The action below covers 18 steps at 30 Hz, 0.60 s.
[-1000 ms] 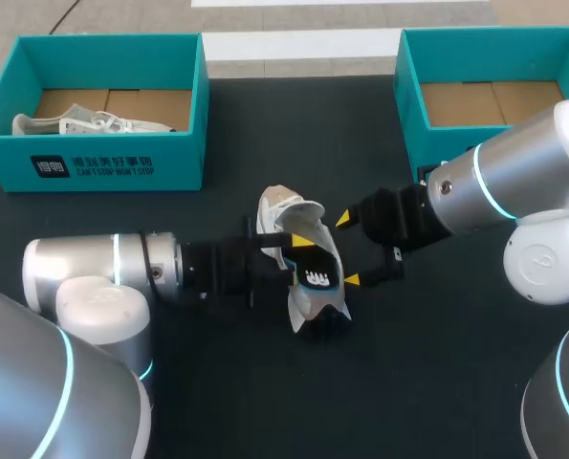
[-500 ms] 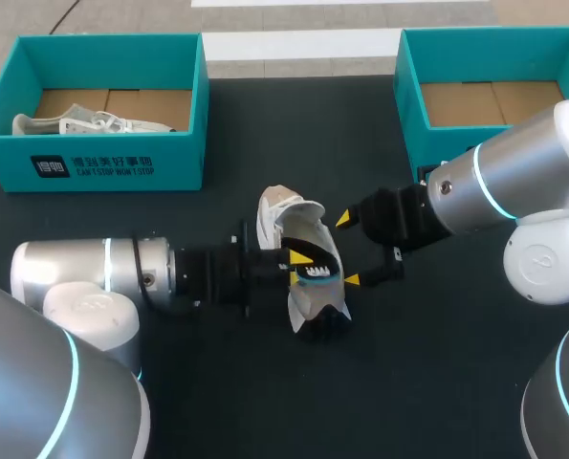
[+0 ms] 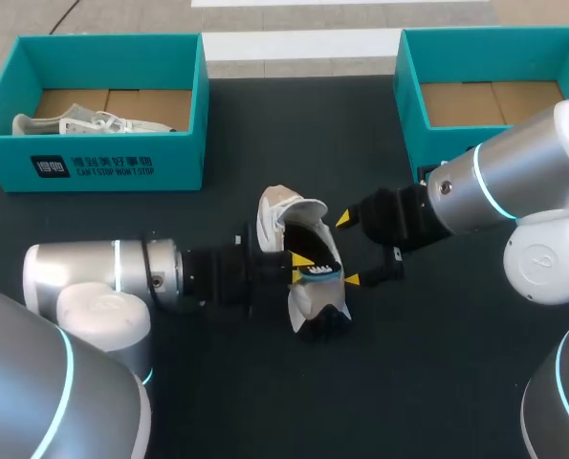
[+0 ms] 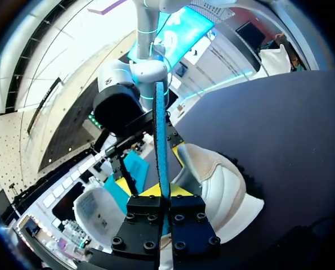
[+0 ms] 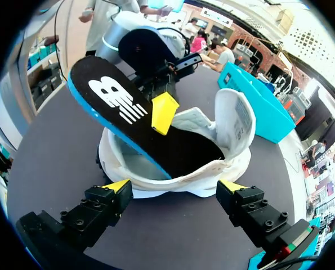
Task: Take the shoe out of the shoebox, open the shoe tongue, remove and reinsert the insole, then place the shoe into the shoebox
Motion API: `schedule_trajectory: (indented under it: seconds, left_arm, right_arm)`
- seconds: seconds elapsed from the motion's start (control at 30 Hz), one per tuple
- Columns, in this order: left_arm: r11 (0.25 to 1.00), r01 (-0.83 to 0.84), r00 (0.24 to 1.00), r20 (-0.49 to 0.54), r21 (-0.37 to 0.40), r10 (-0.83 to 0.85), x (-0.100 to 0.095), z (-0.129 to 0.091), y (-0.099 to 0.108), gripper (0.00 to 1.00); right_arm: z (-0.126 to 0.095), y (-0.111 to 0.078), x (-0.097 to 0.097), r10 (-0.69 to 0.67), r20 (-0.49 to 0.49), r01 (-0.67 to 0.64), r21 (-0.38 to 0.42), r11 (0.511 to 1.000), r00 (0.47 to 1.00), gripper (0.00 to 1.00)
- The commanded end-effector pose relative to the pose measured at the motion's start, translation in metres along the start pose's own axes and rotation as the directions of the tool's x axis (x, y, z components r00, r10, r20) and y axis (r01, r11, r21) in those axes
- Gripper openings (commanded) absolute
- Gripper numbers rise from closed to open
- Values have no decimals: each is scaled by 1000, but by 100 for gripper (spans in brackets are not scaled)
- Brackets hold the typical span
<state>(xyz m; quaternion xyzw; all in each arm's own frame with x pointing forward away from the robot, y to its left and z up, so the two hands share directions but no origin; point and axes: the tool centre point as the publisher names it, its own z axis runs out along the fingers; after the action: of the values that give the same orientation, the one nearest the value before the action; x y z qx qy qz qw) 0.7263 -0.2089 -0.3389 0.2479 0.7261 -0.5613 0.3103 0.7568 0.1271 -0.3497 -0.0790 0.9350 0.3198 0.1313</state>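
While level left arm [image 3: 169, 273] pinches insole [image 3: 315, 276], right jaws spread beside shoe [image 3: 282, 212]

Left arm [image 3: 93, 282] and right arm [image 3: 518, 177]: rounded silver-grey links, glowing cyan joint rings, black wrist sections; black jaws studded with screws, tipped bright yellow.

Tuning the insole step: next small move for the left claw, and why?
Probably lower the left claw, seating the black, blue-edged foam insole in the white fabric shoe. The claw is shut on the insole's raised end; the other end already lies inside. The right claw is open beside the shoe, not gripping it, so go gently.
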Motion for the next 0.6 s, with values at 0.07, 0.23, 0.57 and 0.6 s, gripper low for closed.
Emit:
schedule_trajectory:
  seconds: [0.07,0.23,0.57,0.6]
  left_arm:
    - [1000,5,1000,-3,-14,-5,1,4,7,0]
    - [1000,7,1000,12,-13,-7,-2,-1,0,18]
    - [1000,-12,1000,23,26,12,-5,-4,-20,17]
    - [1000,-14,1000,24,28,13,-6,-4,-21,15]
  right_arm:
    - [1,1,1,1,3,-1,4,1000,1000,100]
    - [1,1,1,1,3,-1,4,1000,1000,100]
    - [1,1,1,1,3,-1,4,1000,1000,100]
    - [1,1,1,1,3,-1,4,1000,1000,100]
